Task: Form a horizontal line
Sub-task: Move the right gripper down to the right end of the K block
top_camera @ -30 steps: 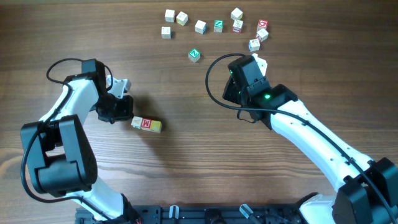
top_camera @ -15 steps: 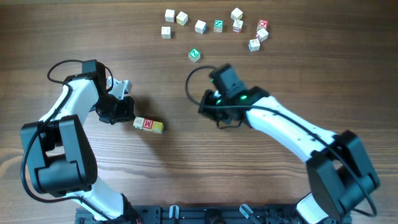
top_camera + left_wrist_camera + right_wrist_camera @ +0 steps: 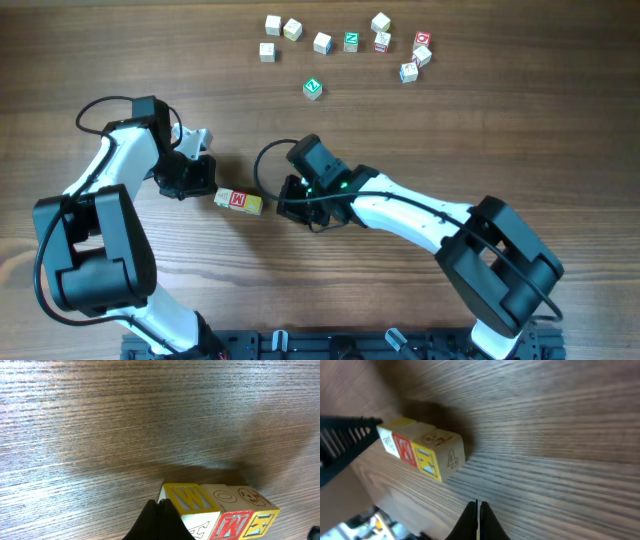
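1. Cubes of the line sit touching side by side on the tabletop [image 3: 450, 130]: the pale cube [image 3: 222, 196], the red M cube [image 3: 238, 200] and the yellow-faced cube [image 3: 253, 204].
2. Their short row runs left to right with a slight slant, the yellow-faced end a little nearer the robot's base.
3. The left gripper [image 3: 208, 187] has its jaws pressed together and holds nothing. Its tip is right at the pale cube's outer end, and whether it touches cannot be told.
4. The right gripper [image 3: 283, 207] is likewise closed and empty. It points at the yellow-faced end from near by, with a strip of bare wood between tip and cube.
5. The row thus lies between the two gripper tips, left of the tabletop's middle.
6. Well apart, at the far edge, a scatter of other cubes [image 3: 322, 42] lies loosely spread.
7. A green-faced cube [image 3: 313, 88] sits alone just on the near side of that scatter.
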Controlling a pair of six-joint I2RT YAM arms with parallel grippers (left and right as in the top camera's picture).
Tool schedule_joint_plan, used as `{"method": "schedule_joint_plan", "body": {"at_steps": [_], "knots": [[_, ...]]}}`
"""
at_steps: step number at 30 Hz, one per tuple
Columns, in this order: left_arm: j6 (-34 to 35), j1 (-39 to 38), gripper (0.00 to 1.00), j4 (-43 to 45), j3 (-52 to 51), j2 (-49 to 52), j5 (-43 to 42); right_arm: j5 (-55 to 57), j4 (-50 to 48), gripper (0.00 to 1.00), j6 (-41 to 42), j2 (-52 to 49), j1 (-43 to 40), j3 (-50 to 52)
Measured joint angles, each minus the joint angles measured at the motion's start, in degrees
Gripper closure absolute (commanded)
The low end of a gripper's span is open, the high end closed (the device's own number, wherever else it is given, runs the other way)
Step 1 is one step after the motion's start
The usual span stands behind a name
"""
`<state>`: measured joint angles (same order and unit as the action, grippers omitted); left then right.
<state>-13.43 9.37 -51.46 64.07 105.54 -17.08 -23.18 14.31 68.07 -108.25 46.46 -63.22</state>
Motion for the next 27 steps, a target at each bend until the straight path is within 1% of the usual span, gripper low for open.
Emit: {"method": "schedule_joint_plan", "body": {"at_steps": [3, 7, 9, 13, 17, 27], "knots": [[0.0, 0.0, 0.96, 0.0, 0.0, 0.0, 0.0, 0.0, -1.9, 0.96, 9.0, -0.9, 0.2, 0.0], [0.0, 0.0, 0.96, 0.0, 0.0, 0.0, 0.0, 0.9, -8.5, 0.96, 14.7, -2.3, 2.1, 0.1], [0.0, 0.0, 0.96, 0.0, 0.0, 0.0, 0.0, 2.3, -10.2, 0.95, 16.1, -2.4, 3.3, 0.1], [0.0, 0.0, 0.96, 0.0, 0.0, 0.0, 0.0, 5.2, -9.9, 0.95, 19.3, -2.7, 3.9, 0.1], [0.0, 0.0, 0.96, 0.0, 0.0, 0.0, 0.0, 5.7, -9.9, 0.95, 21.8, -5.5, 3.9, 0.1], [0.0, 0.0, 0.96, 0.0, 0.0, 0.0, 0.0, 7.2, -13.2, 0.95, 23.4, -6.1, 3.9, 0.1]]}}
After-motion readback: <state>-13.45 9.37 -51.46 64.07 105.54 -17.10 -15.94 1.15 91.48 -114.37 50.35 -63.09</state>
